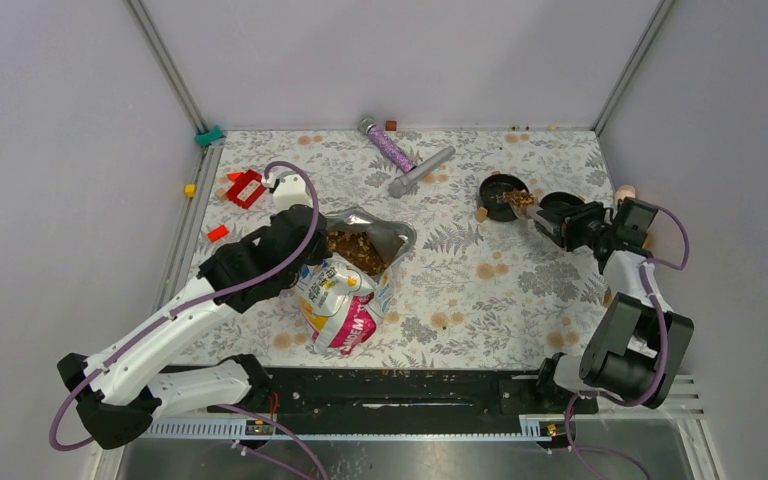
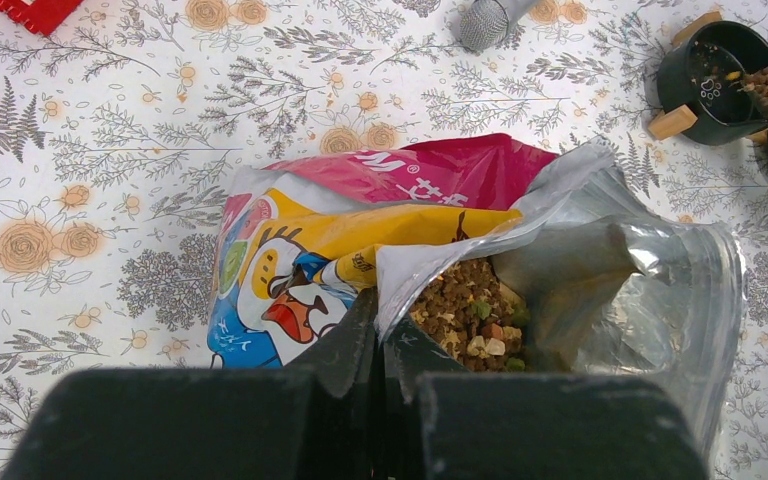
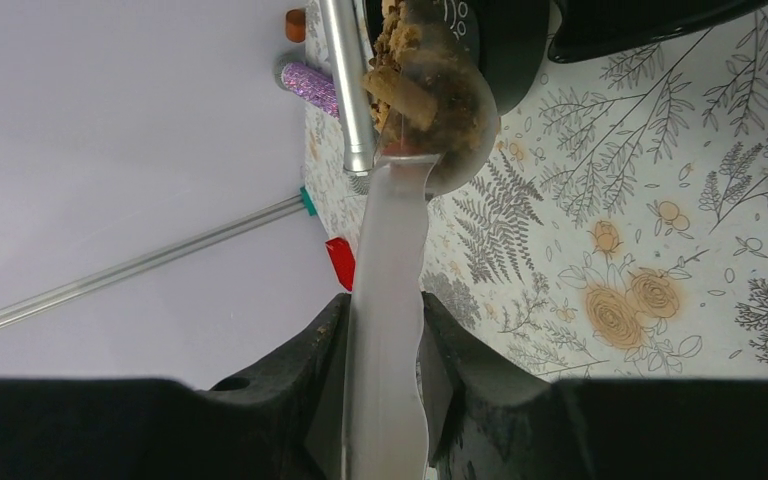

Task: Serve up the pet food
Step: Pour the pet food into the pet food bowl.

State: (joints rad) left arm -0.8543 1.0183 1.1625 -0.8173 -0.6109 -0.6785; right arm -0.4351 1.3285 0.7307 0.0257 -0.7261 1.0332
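The glossy yellow, white and magenta bag (image 1: 345, 305) lies in the left-middle of the table, its silver mouth held open. Pet food (image 2: 468, 312) fills the mouth as brown and tan kibble. My left gripper (image 2: 382, 335) is shut on the bag's near rim (image 1: 312, 232). My right gripper (image 3: 385, 340) is shut on the handle of a translucent scoop (image 3: 430, 100). The scoop is loaded with kibble and turned on its side at the rim of a black bowl (image 1: 500, 195). A few kibble pieces lie inside that bowl (image 2: 715, 70). A second black bowl (image 1: 560, 207) stands right beside it.
A purple glitter tube (image 1: 388, 145) and a grey cylinder (image 1: 422, 170) lie at the back centre. Red pieces (image 1: 245, 187) and a yellow block (image 1: 190, 190) sit at the back left. Walls close in the table on three sides.
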